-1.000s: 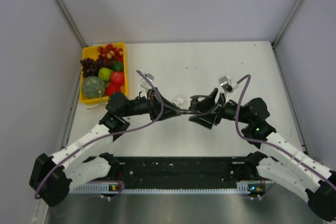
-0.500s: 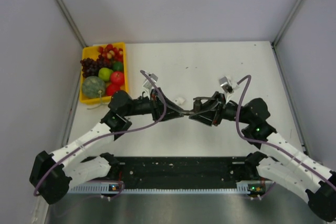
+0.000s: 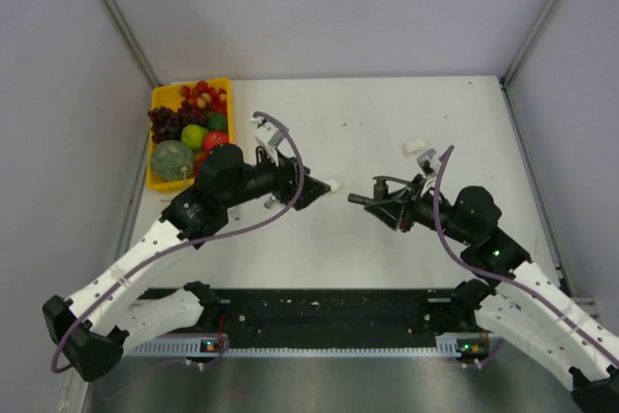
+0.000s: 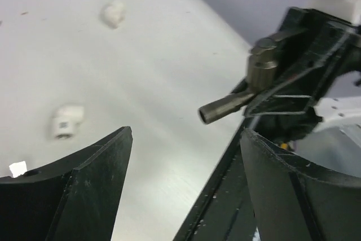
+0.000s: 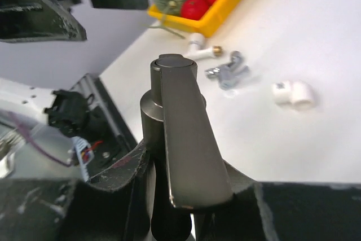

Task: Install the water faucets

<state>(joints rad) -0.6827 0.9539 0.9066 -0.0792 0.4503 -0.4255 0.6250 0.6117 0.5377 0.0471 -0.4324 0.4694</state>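
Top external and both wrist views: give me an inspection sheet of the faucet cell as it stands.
Surface: white table, a few small specks.
Job's things: dark grey faucet held by the right gripper, spout toward the left gripper; silvery faucet and white-bodied faucet lie near the yellow tray; white elbow fitting and second white fitting loose on the table.
Clutter: yellow tray holds toy fruit, left rear corner.
Grippers: left gripper open, empty; right gripper shut on the dark grey faucet.
Cables: left purple cable and right purple cable loop loose by the wrists.
Surroundings: grey walls, metal frame posts; nothing else seen.
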